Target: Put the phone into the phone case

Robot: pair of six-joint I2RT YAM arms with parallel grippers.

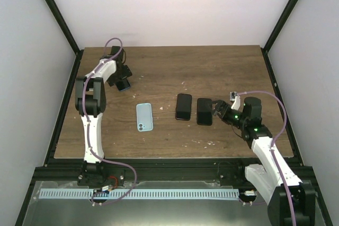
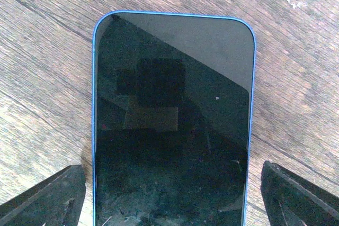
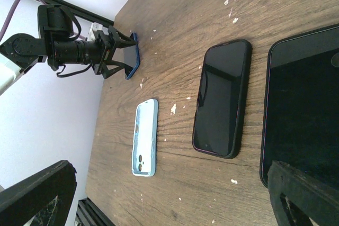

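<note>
A blue-edged phone [image 2: 172,120] lies screen up on the wooden table, at the far left in the top view [image 1: 124,84]. My left gripper [image 2: 172,205] is open and straddles its near end. One finger [image 2: 47,199] stands on each side, with small gaps to the phone's edges. The light blue phone case [image 1: 144,117] lies open side up mid-table, also in the right wrist view [image 3: 144,137], apart from the phone. My right gripper [image 1: 216,108] is open and empty, raised beside a black phone [image 1: 204,111].
Two dark phones in black cases lie side by side right of centre: one [image 3: 222,99] in the middle and one [image 3: 302,99] just in front of my right gripper's fingers [image 3: 302,197]. The black frame rail [image 1: 63,115] borders the table's left side.
</note>
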